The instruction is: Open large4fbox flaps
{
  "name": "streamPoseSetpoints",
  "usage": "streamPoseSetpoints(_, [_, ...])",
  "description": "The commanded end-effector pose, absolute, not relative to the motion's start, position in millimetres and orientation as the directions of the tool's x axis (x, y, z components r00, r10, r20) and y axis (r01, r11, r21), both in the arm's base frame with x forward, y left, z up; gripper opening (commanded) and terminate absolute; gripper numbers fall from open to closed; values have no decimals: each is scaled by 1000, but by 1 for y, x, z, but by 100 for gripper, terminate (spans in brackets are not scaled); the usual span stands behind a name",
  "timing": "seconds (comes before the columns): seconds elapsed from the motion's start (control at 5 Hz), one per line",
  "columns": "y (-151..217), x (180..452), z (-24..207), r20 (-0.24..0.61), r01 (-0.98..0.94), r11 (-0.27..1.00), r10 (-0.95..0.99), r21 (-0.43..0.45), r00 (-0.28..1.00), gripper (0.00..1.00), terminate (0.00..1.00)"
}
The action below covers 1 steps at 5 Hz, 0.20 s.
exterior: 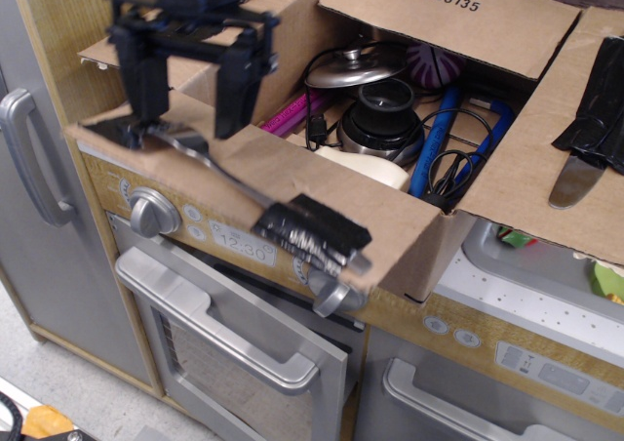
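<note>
The large4fbox (434,251) stands on a toy stove top with its top open. Its front flap (244,173) hangs forward and down over the box's front side, so the label is hidden; torn black tape (312,231) sticks to its edge. The back flap (458,17), printed "6408135", the right flap (565,109) and the left flap (102,46) all lie folded outward. My black gripper (187,124) is over the left end of the front flap, fingers (146,85) spread wide and holding nothing.
Inside the box are a silver pot lid (356,70), a black round pot (385,114), blue bars, black cables and a purple item (434,65). Below are oven knobs (151,212), an oven door handle (224,334) and, at left, a grey fridge handle (24,158).
</note>
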<state>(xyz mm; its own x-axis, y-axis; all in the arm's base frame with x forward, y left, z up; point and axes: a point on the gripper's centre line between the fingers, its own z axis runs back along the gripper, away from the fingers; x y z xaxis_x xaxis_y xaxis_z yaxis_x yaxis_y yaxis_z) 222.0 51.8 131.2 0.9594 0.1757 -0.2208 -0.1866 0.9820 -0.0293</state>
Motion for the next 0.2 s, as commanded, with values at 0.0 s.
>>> streamPoseSetpoints(0.0, [49, 221, 114, -58, -150, 987, 146, -58, 988, 100, 100])
